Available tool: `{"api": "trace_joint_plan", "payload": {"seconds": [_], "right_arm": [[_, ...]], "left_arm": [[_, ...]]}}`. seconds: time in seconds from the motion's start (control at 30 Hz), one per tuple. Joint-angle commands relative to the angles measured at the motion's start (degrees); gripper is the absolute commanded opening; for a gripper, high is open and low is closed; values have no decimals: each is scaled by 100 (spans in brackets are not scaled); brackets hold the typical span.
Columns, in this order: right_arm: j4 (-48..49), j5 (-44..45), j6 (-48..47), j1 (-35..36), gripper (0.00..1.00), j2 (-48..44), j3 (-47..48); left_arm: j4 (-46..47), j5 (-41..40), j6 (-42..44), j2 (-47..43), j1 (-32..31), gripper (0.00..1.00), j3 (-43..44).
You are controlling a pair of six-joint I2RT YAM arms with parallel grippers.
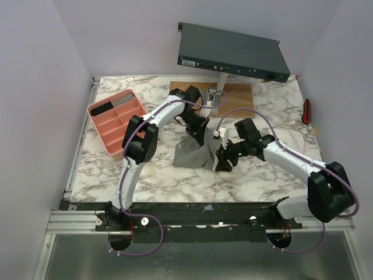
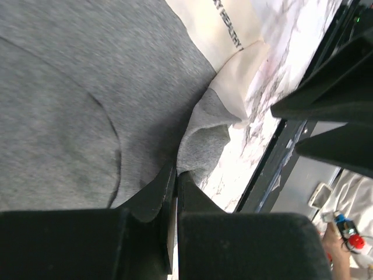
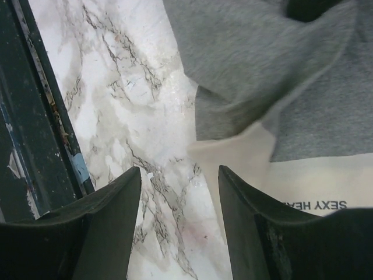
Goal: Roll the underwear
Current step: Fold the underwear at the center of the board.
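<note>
Well, soft grey knit underwear (image 1: 195, 153) in tightly shut left fingers (image 2: 148, 195); right fingers (image 3: 111, 216) apart.

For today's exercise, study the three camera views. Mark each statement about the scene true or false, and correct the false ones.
1. The left pincer is shut on the grey underwear. True.
2. The right pincer grips the waistband. False: its jaws stand apart with only the marble table showing between them. The waistband corner lies just beyond.
3. The pink tray sits on the robot's left side of the table. True.
4. The underwear lies inside the pink tray. False: it lies on the table between the two arms, apart from the tray.
5. The waistband carries printed lettering. True.
</note>
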Motion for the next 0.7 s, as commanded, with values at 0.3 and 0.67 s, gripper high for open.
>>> {"api": "trace_joint_plan", "payload": {"seconds": [0.3, 0.67], "right_arm": [[541, 1387, 394, 436, 54, 488, 310], [679, 1055, 992, 435, 53, 778, 360]], "left_arm": [[-115, 295, -579, 418, 249, 0, 278], [19, 153, -596, 225, 248, 0, 18]]}}
